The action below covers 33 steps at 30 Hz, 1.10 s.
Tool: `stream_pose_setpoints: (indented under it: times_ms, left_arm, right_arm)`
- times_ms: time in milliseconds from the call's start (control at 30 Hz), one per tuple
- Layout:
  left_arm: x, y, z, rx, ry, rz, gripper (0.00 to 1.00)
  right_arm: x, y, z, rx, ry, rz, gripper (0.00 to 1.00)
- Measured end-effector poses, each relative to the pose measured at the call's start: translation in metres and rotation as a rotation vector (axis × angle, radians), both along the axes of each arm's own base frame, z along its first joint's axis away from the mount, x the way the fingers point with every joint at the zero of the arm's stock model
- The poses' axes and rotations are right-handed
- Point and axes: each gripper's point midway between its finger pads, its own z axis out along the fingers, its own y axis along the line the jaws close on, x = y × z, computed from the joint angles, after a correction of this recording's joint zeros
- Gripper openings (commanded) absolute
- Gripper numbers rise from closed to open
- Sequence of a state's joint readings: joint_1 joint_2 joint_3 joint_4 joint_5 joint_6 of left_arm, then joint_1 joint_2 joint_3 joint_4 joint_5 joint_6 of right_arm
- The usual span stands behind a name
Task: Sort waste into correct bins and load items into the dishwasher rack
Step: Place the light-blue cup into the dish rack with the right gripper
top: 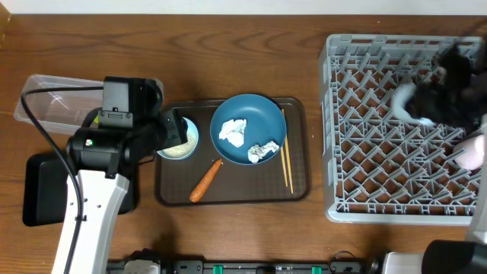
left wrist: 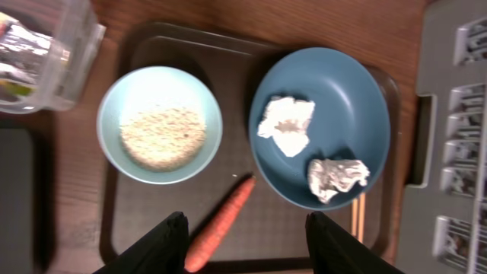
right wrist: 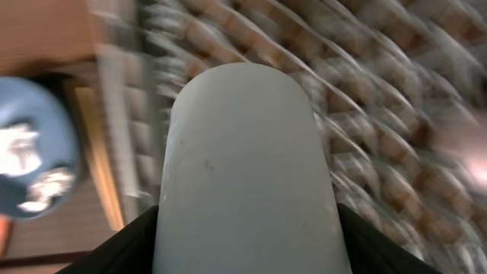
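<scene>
My left gripper point(left wrist: 243, 243) hangs open over the brown tray, its jaws wide apart with nothing between them. The orange carrot point(left wrist: 224, 228) lies on the tray below, close to the left finger. A light blue bowl point(left wrist: 160, 125) holds white rice point(left wrist: 163, 137). On the dark blue plate point(left wrist: 335, 99) lie two crumpled tissues point(left wrist: 288, 124) point(left wrist: 335, 176), and the chopsticks point(left wrist: 356, 221) lie beside it. My right gripper point(right wrist: 247, 251) is shut on a pale cup point(right wrist: 243, 167) over the grey dishwasher rack point(right wrist: 342, 91). From overhead that arm is a blur over the rack point(top: 396, 152).
The brown tray point(top: 233, 194) sits mid-table. At the far left stand the clear tub point(top: 53, 95) and the black tray point(top: 42, 190), partly under my left arm. A greenish-yellow scrap point(left wrist: 11, 80) shows through the tub's wall.
</scene>
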<state>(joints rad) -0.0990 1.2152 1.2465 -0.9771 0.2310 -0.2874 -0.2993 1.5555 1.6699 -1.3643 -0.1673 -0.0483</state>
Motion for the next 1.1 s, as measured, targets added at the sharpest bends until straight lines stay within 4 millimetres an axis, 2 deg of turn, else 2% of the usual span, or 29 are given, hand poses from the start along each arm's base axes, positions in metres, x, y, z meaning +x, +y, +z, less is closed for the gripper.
stream_pose_setpoints:
  times_ms: [100,233,567,833,1067,1100]
  left_arm:
    - [-0.002,0.003,-0.002,0.017,0.010,0.008,0.53]
    - [-0.001,0.005,-0.002,0.026,0.010,0.014,0.53]
    - [-0.007,0.006,-0.006,0.031,0.037,0.014,0.57]
    - [-0.007,0.006,-0.006,0.033,0.038,0.015,0.57]
    - [-0.007,0.006,-0.006,0.033,0.038,0.015,0.57]
    - [-0.007,0.006,-0.006,0.034,0.038,0.016,0.58]
  right_arm:
    - [-0.025,-0.026,-0.007,-0.030,0.090,-0.105,0.39]
    - [-0.045,-0.052,-0.016,-0.089,0.169,-0.205,0.40]
    - [-0.088,-0.086,-0.063,-0.139,0.367,-0.381,0.38]
    - [-0.087,-0.099,-0.076,-0.164,0.352,-0.435,0.39]
    - [-0.086,-0.099,-0.104,-0.159,0.353,-0.455,0.40]
    - [-0.087,-0.098,-0.108,-0.154,0.357,-0.455,0.43]
